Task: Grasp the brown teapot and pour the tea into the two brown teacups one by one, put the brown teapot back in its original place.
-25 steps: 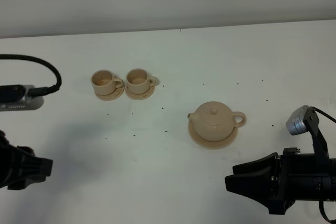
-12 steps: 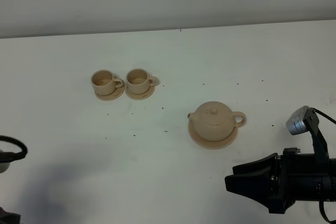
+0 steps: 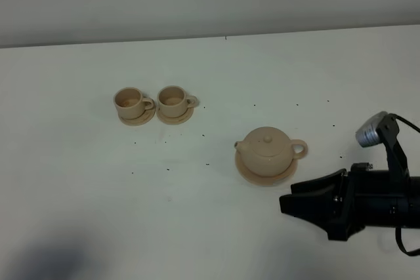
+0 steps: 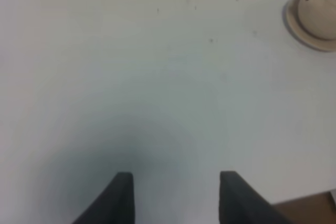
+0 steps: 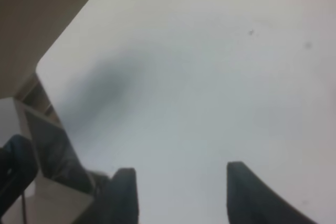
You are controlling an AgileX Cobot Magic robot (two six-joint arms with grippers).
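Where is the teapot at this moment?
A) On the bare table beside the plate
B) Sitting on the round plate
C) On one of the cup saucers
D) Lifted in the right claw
B: the teapot sits upright on the round plate, and the right claw is off to the side of it with open jaws and nothing between them.

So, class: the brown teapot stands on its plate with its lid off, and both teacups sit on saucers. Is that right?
Not quite: the brown teapot has its knobbed lid on, as the exterior high view shows. The rest holds: it stands on its plate, and the two brown teacups sit on saucers.
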